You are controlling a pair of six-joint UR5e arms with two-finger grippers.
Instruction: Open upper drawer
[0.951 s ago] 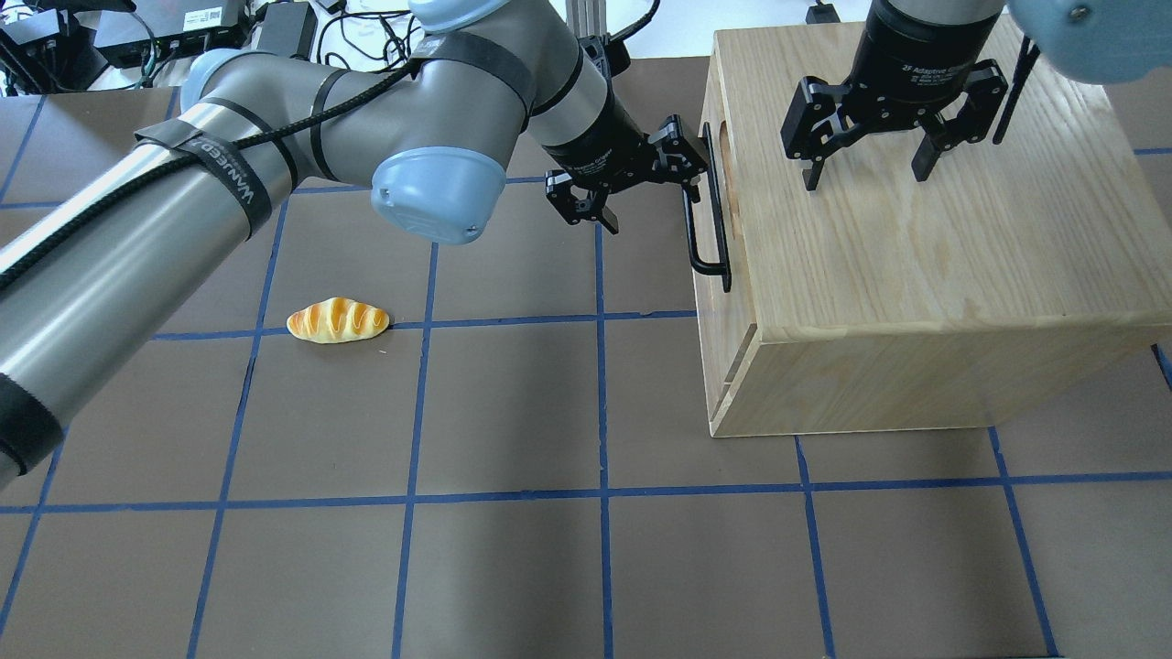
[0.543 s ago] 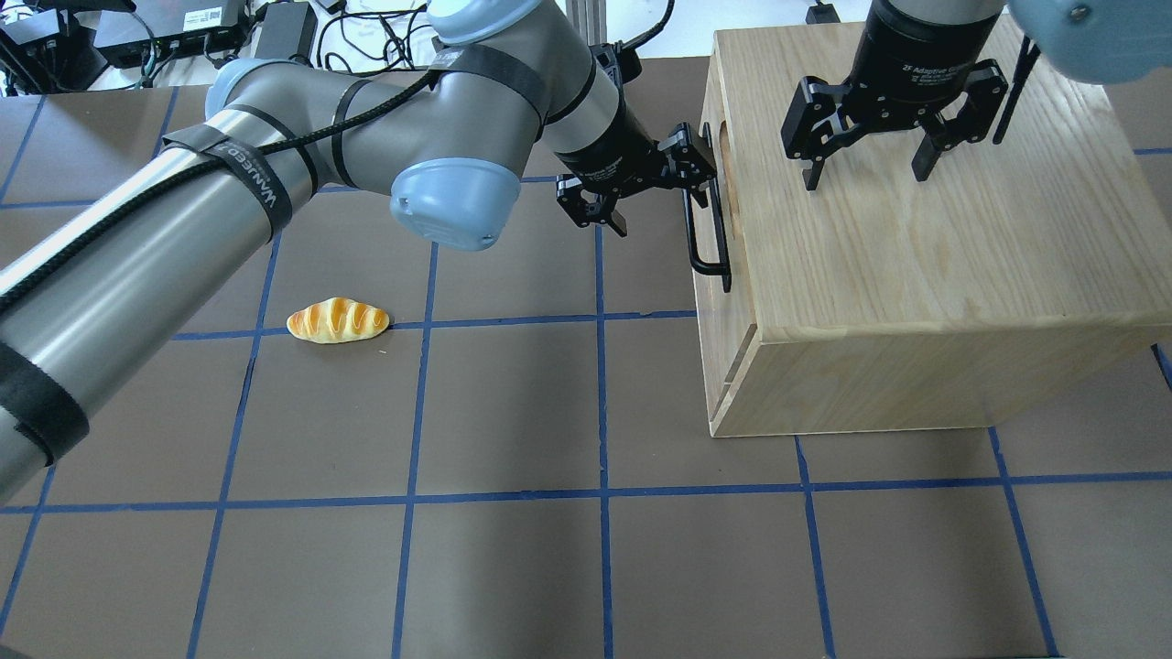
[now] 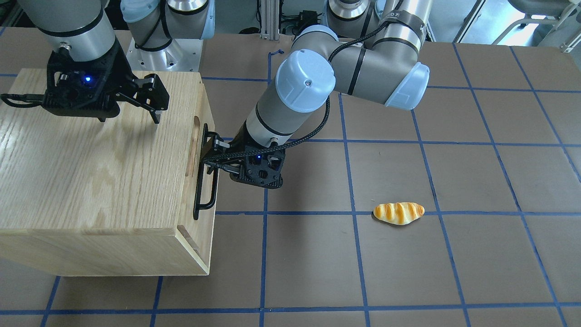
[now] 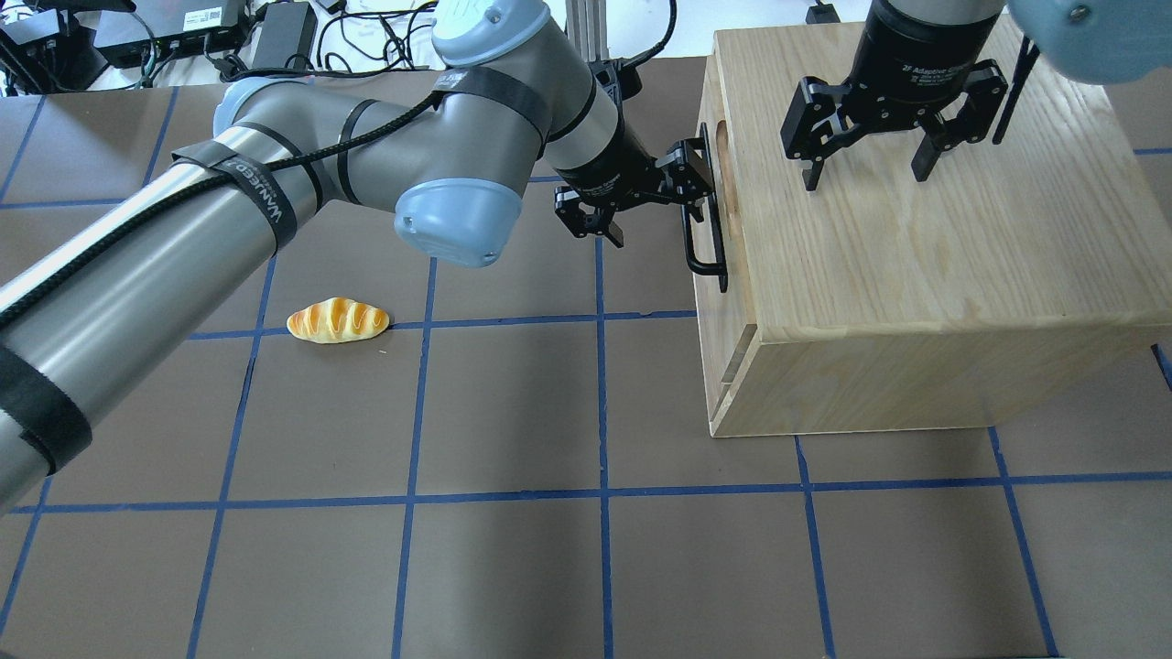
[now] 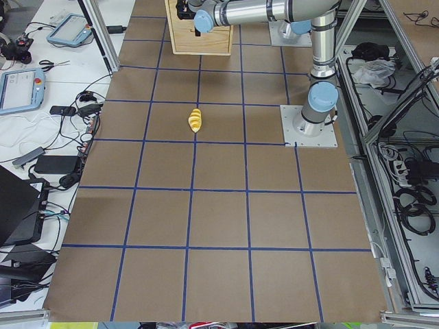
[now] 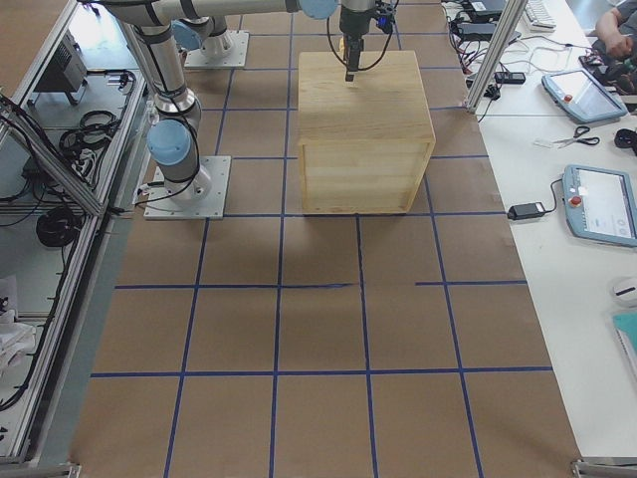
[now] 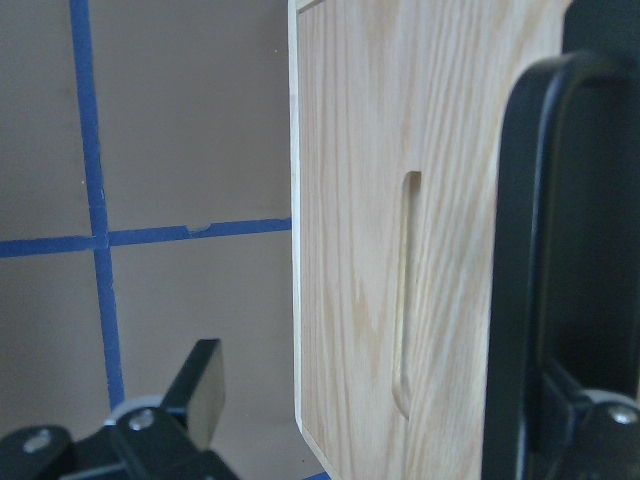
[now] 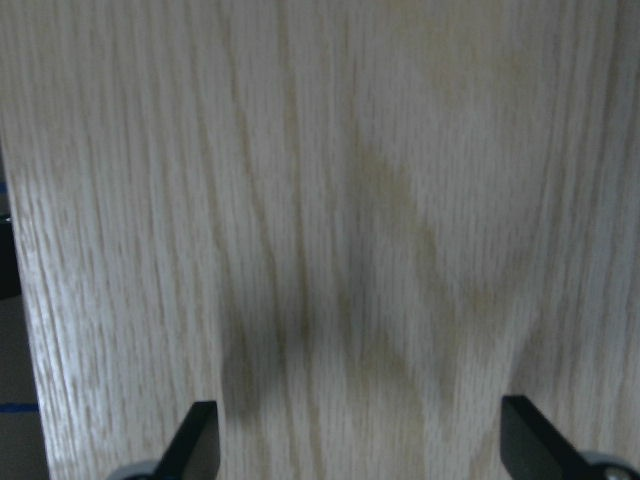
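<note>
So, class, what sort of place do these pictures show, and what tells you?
Most likely a robotics lab: two robot arms mounted on a table marked with a blue grid, with control tablets and loose cables beside it.

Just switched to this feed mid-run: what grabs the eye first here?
The big oak cabinet on the overhead view's right dominates, with the left gripper open around the black bar handle of its shut upper drawer. The right gripper hangs open over the cabinet top, and a lone bread roll lies on the mat, far left.
</note>
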